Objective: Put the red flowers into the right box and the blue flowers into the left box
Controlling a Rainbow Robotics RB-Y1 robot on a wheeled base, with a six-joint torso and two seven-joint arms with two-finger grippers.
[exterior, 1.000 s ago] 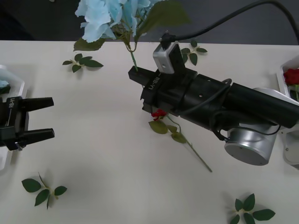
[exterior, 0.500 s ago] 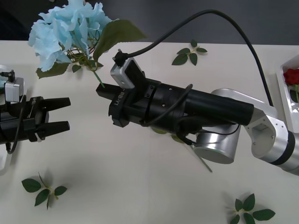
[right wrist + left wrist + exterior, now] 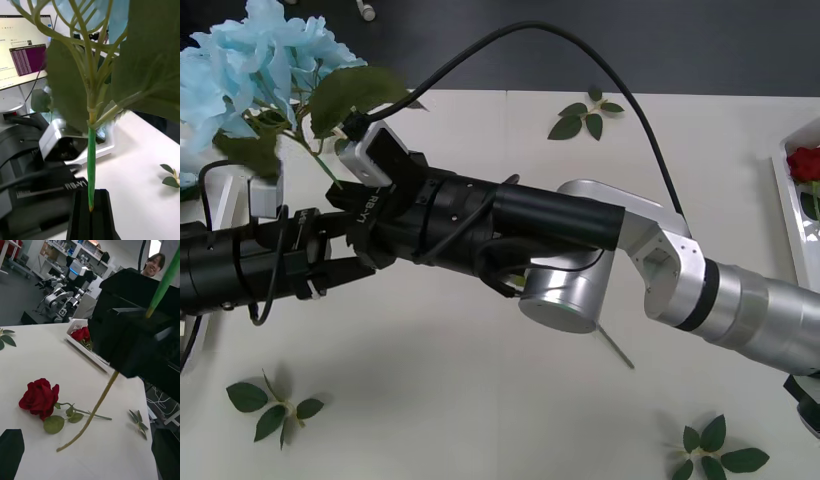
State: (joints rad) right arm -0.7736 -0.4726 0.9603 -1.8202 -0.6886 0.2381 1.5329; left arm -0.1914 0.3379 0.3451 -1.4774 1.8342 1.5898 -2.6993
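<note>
Table below, blue flower (image 3: 255, 65) stem in right hand (image 3: 91, 210)

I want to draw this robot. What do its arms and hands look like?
Both arms are black tubes. The right arm turns silver at its round joints. The right gripper and left gripper have black fingers, white lettering, a small grey camera box on top and black cables.

The front camera looks down from above the arms at the table (image 3: 480, 400). The right wrist camera sits very near its gripper (image 3: 92, 210) and faces up along a green stem (image 3: 91, 168). The left wrist camera looks low across the table and shares this stem (image 3: 161, 288).
</note>
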